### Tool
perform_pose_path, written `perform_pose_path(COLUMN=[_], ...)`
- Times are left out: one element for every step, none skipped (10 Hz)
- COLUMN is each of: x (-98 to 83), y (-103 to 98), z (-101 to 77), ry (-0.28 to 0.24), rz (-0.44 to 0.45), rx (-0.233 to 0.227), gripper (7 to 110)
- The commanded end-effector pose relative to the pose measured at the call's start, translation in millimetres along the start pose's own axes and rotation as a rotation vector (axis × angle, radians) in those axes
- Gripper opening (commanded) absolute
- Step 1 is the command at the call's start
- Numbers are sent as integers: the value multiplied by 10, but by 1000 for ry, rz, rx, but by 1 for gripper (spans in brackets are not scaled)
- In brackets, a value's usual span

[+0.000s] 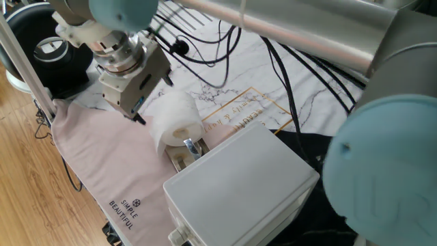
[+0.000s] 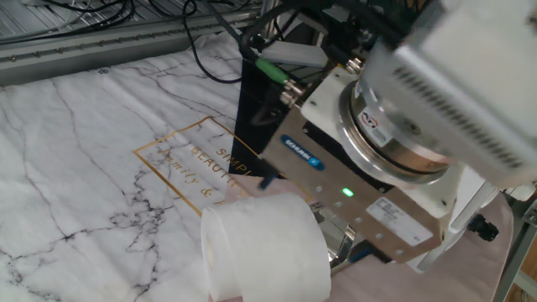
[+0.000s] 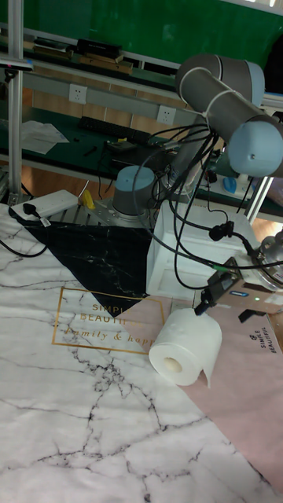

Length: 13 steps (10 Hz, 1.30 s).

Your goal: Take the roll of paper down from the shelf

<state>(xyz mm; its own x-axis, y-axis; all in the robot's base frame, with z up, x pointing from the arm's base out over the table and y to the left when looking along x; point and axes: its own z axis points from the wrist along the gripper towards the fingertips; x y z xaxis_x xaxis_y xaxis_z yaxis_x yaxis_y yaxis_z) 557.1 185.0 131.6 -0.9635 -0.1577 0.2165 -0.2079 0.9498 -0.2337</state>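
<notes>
In the tall fixed view, the roll of paper (image 3: 186, 346) lies low in the centre of the frame, its hollow core facing the lower left, at the border between the marble-patterned mat (image 3: 71, 409) and the pink cloth (image 3: 244, 409). Just right of and above the roll, the gripper (image 3: 236, 308) hangs with its metal body level and its dark fingers (image 3: 207, 303) spread, holding nothing; one finger ends close to the top of the roll. Behind it stands the pale grey box (image 3: 192, 259), and cables (image 3: 189, 196) loop up to the arm (image 3: 224, 110) at upper right. In one fixed view, the roll (image 1: 176, 121) sits at centre left on the shiny shelf (image 1: 186, 154), which projects from the box (image 1: 239, 188), with the gripper (image 1: 136, 113) just to its left. In the other fixed view, the roll (image 2: 264, 247) fills the lower centre, the gripper body behind it.
</notes>
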Motion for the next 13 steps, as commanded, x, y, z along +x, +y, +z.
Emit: perform_pose_path(x=[483,548,541,477,466,554,624,546,445,315,167,77,109], y=[287,475,622,755,776,780,978,1054,1026,961,940,846,786], z=[-2,0,7,-35,-93,-106,-164,-123,-20,103,189,239,253], ry=[189,211,205,188,182,218,280,271,243,192,139,91,96], rz=[141,156,176,220,252,264,309,337,353,355,365,352,336], rx=[-146,-254,-347,-413,-424,-424,-480,-493,-478,-458,-455,-428,-427], gripper=[7,7,7,7,7,7,7,7,7,7,7,7,7])
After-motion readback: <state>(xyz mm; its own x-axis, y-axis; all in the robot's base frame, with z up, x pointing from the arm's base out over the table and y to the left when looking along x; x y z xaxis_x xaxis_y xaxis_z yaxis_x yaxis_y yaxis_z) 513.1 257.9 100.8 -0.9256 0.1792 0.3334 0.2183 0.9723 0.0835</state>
